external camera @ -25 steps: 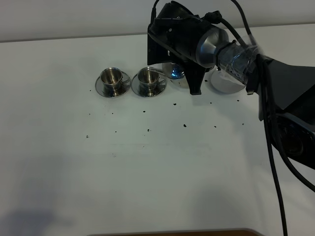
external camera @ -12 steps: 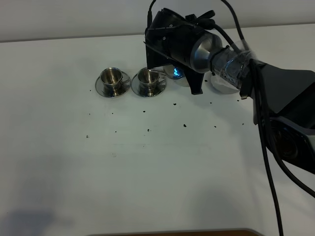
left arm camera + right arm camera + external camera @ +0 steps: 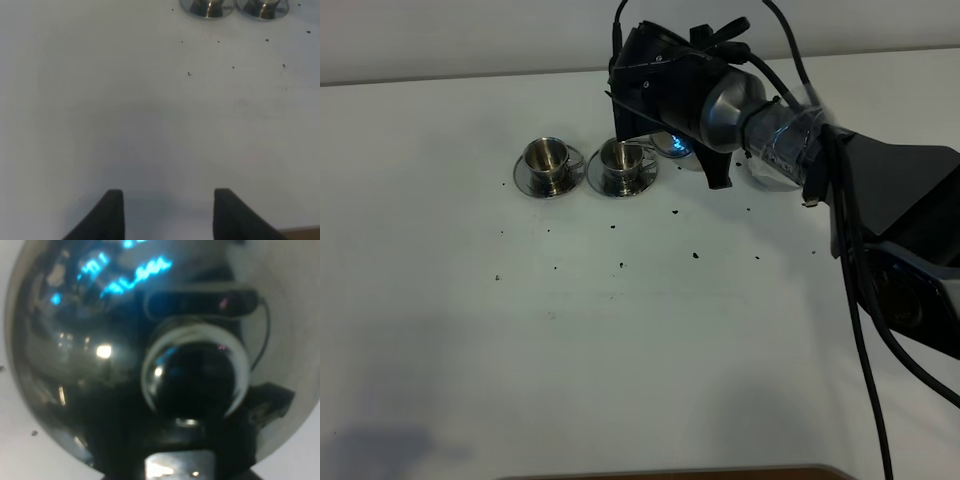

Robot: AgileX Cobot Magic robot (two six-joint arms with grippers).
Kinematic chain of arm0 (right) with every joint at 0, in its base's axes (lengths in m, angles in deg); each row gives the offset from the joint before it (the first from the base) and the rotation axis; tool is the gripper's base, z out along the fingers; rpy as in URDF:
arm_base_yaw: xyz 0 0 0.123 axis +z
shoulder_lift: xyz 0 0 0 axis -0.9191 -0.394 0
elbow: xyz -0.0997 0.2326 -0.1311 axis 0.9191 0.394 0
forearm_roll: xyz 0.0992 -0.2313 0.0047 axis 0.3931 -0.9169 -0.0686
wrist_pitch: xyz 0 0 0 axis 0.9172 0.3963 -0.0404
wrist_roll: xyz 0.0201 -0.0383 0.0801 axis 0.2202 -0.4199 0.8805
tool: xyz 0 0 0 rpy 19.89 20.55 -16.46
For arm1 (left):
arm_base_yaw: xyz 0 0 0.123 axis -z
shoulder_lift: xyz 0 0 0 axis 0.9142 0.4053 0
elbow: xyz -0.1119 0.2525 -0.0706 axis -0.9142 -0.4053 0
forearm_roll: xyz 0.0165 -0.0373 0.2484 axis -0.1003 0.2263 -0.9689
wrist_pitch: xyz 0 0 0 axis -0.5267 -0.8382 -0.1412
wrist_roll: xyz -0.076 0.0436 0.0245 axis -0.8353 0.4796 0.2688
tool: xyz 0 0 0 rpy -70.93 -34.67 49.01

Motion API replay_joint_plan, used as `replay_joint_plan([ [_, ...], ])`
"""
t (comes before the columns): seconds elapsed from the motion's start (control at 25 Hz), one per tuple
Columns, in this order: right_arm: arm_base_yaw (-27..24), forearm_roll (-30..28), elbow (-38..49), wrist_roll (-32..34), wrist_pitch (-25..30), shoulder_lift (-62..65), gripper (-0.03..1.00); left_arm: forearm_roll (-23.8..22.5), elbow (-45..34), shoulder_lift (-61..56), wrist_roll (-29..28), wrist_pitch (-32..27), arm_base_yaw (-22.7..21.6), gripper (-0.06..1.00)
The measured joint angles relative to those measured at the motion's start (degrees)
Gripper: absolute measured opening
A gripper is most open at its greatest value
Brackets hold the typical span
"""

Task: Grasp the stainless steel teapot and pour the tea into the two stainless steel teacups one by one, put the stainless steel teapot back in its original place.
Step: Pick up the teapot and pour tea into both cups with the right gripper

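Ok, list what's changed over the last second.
The right gripper, shut on the stainless steel teapot, carried it slightly leftward in the high view, closer to the right teacup. Nothing was taken hold of or let go. The right teacup, the left teacup and the bare saucer behind the arm stayed where they were.

The right arm point(image 3: 720, 100) has swung a little to the left, and its black head now leans more toward the cups. The stainless steel teapot point(image 3: 672, 147) it carries has come closer to the right-hand teacup point(image 3: 622, 162) of the 2.
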Motion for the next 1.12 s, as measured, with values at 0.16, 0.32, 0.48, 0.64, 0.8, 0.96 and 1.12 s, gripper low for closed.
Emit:
replay_joint_plan([
  [0.16, 0.19, -0.99, 0.00, -0.37, 0.00, 0.00, 0.19, 0.00, 0.00, 0.00, 0.00, 0.00, 0.00, 0.47],
  [0.32, 0.45, -2.86, 0.00, -0.55, 0.00, -0.55, 0.19, 0.00, 0.00, 0.00, 0.00, 0.00, 0.00, 0.47],
  [0.48, 1.08, -3.45, 0.00, -0.60, -0.03, -1.76, 0.19, 0.00, 0.00, 0.00, 0.00, 0.00, 0.00, 0.47],
  [0.64, 1.19, -3.99, 0.00, -0.60, -0.03, -2.01, 0.19, 0.00, 0.00, 0.00, 0.00, 0.00, 0.00, 0.47],
  [0.8, 1.19, -5.14, 0.00, -0.60, -0.03, -2.01, 0.19, 0.00, 0.00, 0.00, 0.00, 0.00, 0.00, 0.47],
  [0.96, 1.19, -6.33, 0.00, -0.60, -0.03, -2.01, 0.19, 0.00, 0.00, 0.00, 0.00, 0.00, 0.00, 0.47],
  [1.12, 1.19, -8.04, 0.00, -0.60, -0.03, -2.01, 0.19, 0.00, 0.00, 0.00, 0.00, 0.00, 0.00, 0.47],
])
